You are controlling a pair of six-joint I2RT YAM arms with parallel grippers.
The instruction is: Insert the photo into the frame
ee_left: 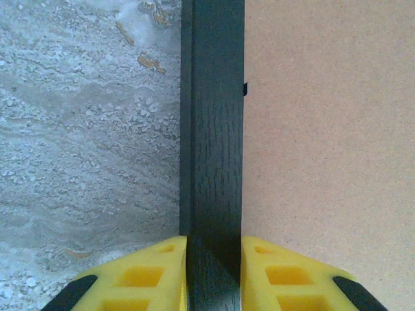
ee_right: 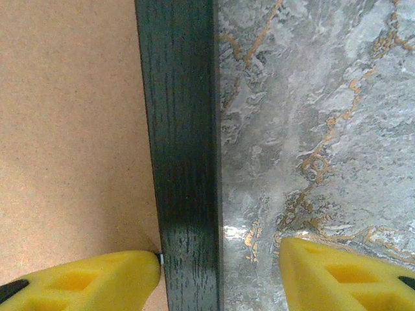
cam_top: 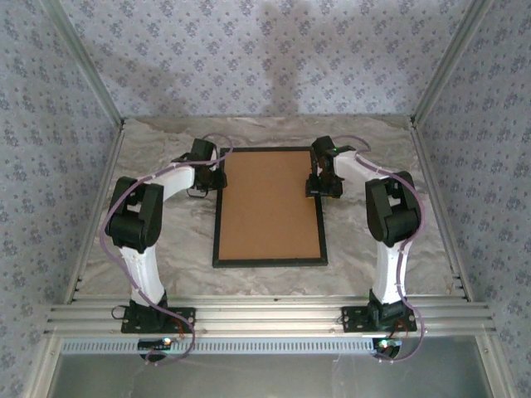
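— On the left?
— Elbow up, forearm angled inward to the left gripper [cam_top: 214, 174], pinched narrow onto the left rail of the frame [cam_top: 270, 262]. From the wrist, yellow fingers [ee_left: 149, 275] flush against both rail edges.
— Middle?
— Lying flat mid-table, brown backing board [cam_top: 270, 203] inside it.
— Right?
— Mirrored pose. Right gripper [ee_right: 220, 272] parted astride the right rail, inner finger touching, outer one apart over the gold-veined marble table [ee_right: 311, 129]. Floral wallpapered walls [cam_top: 249, 50] all round.

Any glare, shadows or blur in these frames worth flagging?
Top external: soft and hazy, dim shadow on the back wall. Right wrist: bright glare spot on the table beside the frame, sheen on its lower rail. Left wrist: frame grain crisp, no glare.
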